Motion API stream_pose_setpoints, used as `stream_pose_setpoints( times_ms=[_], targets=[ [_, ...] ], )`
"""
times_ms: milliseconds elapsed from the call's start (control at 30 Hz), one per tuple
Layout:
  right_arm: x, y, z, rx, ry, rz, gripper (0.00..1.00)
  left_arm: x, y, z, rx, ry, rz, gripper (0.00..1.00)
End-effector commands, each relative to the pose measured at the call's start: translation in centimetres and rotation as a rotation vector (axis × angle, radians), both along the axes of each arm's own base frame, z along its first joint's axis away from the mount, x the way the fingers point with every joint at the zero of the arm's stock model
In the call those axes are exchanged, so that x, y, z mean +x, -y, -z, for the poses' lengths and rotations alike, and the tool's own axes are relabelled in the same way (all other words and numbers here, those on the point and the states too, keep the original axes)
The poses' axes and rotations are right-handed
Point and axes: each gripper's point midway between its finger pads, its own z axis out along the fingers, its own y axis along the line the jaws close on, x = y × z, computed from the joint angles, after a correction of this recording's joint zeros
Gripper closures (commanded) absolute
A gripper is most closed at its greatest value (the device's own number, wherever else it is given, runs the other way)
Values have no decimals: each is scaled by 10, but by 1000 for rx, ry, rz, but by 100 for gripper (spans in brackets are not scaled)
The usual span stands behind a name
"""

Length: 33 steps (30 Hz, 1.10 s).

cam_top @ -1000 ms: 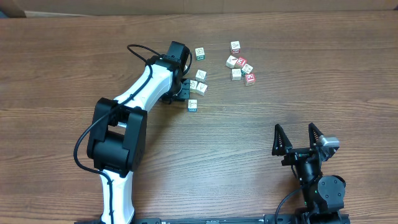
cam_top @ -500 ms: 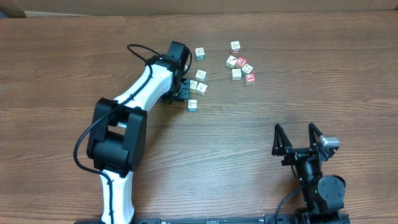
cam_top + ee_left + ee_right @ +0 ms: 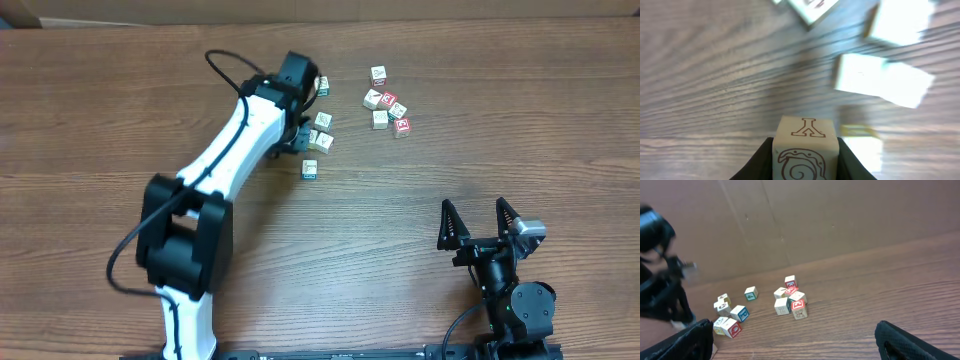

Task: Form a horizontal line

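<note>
- The white-and-black left arm [image 3: 235,140] reaches across the brown wood-grain table [image 3: 100,100] from 7 o'clock towards 1 o'clock.
- The left gripper [image 3: 805,167] is clenched on a small cream wooden cube printed with a brown letter Y and a brown spiral [image 3: 805,145]. Its dark fingers [image 3: 757,162] press the cube's two sides. The cube is clear of the tabletop.
- At 3 o'clock of that arm's end lies a loose group of small cream wooden picture cubes. A green-printed cube [image 3: 322,85] is at 12 o'clock and a single cube [image 3: 323,119] lies under it. Next comes a touching pair [image 3: 318,140], with a blue-printed cube [image 3: 309,168] at 6 o'clock. The left wrist view shows only blurred pale blocks beyond the held cube.
- Further towards 3 o'clock sits a second cluster [image 3: 388,108] of like cubes, turned at odd angles. One cube [image 3: 378,74] lies apart at 12 o'clock and a red-printed cube [image 3: 402,127] is at 5 o'clock.
- The horizontal line is not yet formed. The cubes lie in these two scattered groups at the table's 12 to 1 o'clock.
- The right gripper [image 3: 475,215] rests at the table's 5 o'clock, well apart from every cube. Its jaws are spread wide with nothing between them.
</note>
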Motion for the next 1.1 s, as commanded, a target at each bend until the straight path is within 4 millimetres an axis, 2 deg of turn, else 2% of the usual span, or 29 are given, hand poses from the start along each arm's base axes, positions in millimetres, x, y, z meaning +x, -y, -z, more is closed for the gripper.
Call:
stream_pose_setpoints(
  times_ms=[0,100,267,367,633,1067],
  targets=[
    [0,-1,3,-3,-1,-7,0,-3,22,-53,-48,125,-31,77],
    [0,-1,3,-3,-1,-7,0,-14,42,-54,-74,123,-46,76],
    [0,-1,3,-3,-1,-7,0,-28,75,-34,-87,91,-52,74],
    [0,-1,3,-3,-1,-7,0,-34,88,-20,-88,72,-69,74],
    [0,-1,3,-3,-1,-7,0,-40,91,13,-85,2,-164,74],
    [0,-1,3,-4,-1,-7,0,-43,90,46,-48,-52,-198,73]
  ],
)
